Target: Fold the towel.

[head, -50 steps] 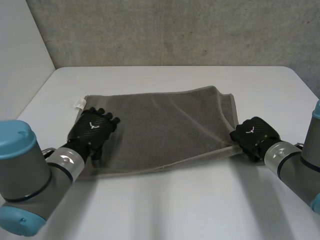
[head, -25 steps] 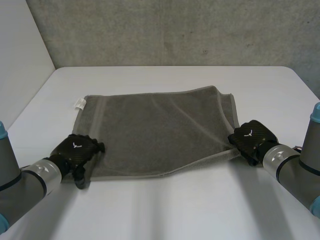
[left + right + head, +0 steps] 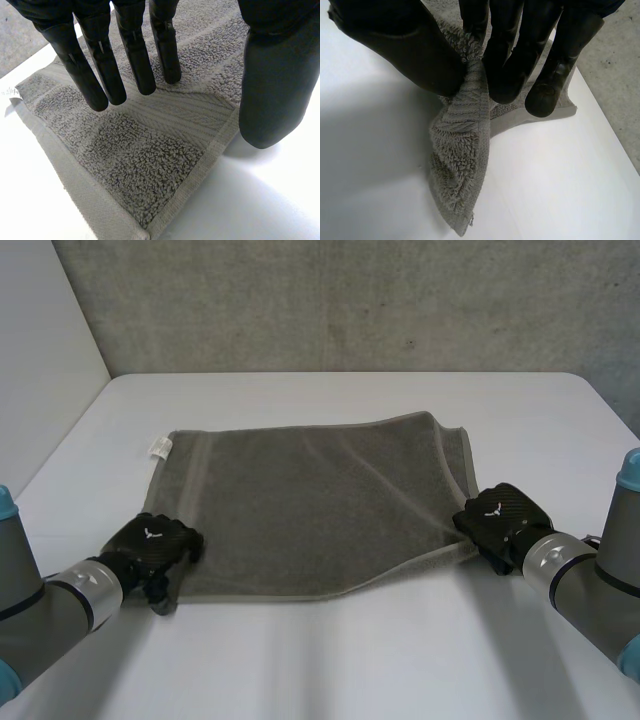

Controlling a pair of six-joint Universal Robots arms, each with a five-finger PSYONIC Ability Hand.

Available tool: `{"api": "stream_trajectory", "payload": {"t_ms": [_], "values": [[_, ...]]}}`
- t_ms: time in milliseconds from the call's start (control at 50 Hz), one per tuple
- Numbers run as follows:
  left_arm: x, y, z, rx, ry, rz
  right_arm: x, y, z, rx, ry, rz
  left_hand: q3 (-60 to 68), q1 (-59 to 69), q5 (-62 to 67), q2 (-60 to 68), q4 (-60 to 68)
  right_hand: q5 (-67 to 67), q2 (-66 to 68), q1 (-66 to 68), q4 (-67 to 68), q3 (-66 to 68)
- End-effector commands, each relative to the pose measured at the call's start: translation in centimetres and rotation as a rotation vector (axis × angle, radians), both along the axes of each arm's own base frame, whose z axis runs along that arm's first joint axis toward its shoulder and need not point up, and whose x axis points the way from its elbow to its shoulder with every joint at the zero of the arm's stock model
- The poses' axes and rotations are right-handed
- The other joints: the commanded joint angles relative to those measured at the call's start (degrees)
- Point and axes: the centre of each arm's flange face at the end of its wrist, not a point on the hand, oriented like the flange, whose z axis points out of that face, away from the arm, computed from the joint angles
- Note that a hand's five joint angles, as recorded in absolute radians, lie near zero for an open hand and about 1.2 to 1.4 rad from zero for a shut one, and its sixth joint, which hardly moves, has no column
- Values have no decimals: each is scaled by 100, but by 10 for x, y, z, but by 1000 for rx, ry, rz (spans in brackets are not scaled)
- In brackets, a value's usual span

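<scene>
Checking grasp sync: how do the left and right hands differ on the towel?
Left hand has straight fingers over the towel's near-left corner, gripping nothing; right hand pinches the near-right corner between thumb and fingers. Left's corner lies flat; right's is bunched. Both sit at near corners.

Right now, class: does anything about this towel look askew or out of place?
Yes: the towel is not flat. Its near right corner is bunched, pinched in the right hand, and its far right corner looks rumpled.

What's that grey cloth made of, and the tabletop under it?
The towel looks like terry cotton: looped, fuzzy pile with a flat woven band and hemmed edge. The table seems smooth white laminate or plastic; no grain shows.
</scene>
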Motion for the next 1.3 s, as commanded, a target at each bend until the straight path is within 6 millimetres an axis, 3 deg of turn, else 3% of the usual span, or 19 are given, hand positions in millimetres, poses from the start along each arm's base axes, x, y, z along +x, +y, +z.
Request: {"api": "stream_trajectory", "payload": {"t_ms": [20, 200, 560, 700, 900, 1040, 1140, 1300], "values": [[-2, -2, -3, 4, -1, -7, 0, 0, 0, 1, 0, -1, -339, -335, -1349, -347, -343, 224, 287, 274, 216, 262], [-3, -11, 0, -44, 3, -1, -1, -1, 0, -1, 0, -2, 802, 807, -208, 795, 798, 224, 287, 274, 216, 262], [-3, -19, -4, -68, 4, 2, -1, -1, 0, -4, -1, -4, 1663, 1667, 653, 1655, 1659, 224, 287, 274, 216, 262], [-2, -20, -4, -69, 3, 6, -2, -3, 1, -9, -3, -11, 3895, 3899, 2885, 3887, 3891, 224, 287, 274, 216, 262], [4, -25, 17, -131, 24, 35, -3, -6, -1, 0, 2, -17, 3898, 3902, 2888, 3890, 3894, 224, 287, 274, 216, 262], [2, -21, 13, -107, 40, 40, -4, -11, -31, 93, 36, -33, 3898, 3902, 2888, 3890, 3894, -238, -175, -188, -245, -200], [2, -21, 13, -105, 41, 40, -11, -14, -32, 124, 43, -54, 3898, 3902, 2888, 3890, 3894, -1281, -1218, -1231, -1288, -1243], [3, -22, 13, -105, 41, 43, -20, -17, -25, 150, 44, -85, 3898, 3902, 2888, 3890, 3894, -1737, -1675, -1688, -1745, -1700]]}}
